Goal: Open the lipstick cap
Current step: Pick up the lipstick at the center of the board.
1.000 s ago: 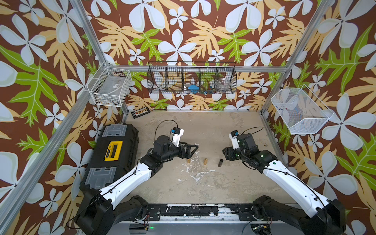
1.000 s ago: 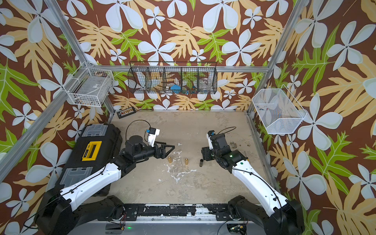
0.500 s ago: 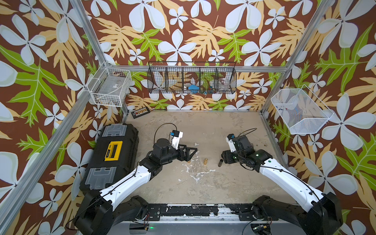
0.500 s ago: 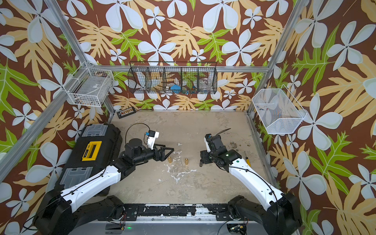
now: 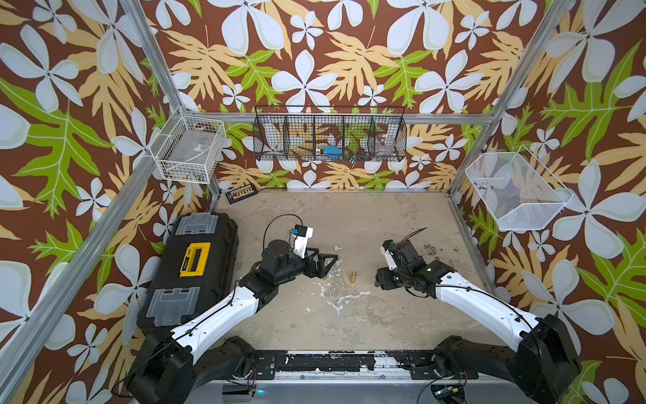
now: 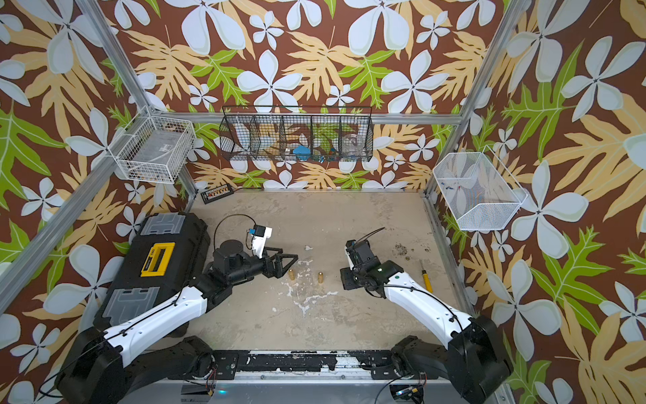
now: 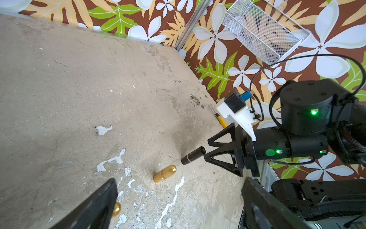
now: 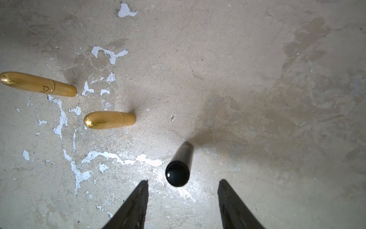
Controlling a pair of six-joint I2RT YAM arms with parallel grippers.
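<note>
Lost from above, the black lipstick (image 8: 177, 174) stands just off the right gripper's (image 8: 184, 180) parted tips; left gripper (image 7: 179, 179) gapes wide; chipped concrete floor (image 8: 257, 79), floral walls (image 5: 314, 52).

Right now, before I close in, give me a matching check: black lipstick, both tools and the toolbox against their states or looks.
1 black lipstick
2 left tool
3 right tool
4 toolbox

A open, at the black lipstick's top
B black with yellow handle
C upright, capped
D wide open, by a gold lipstick

Pairs: 1-C, 2-D, 3-A, 4-B
</note>
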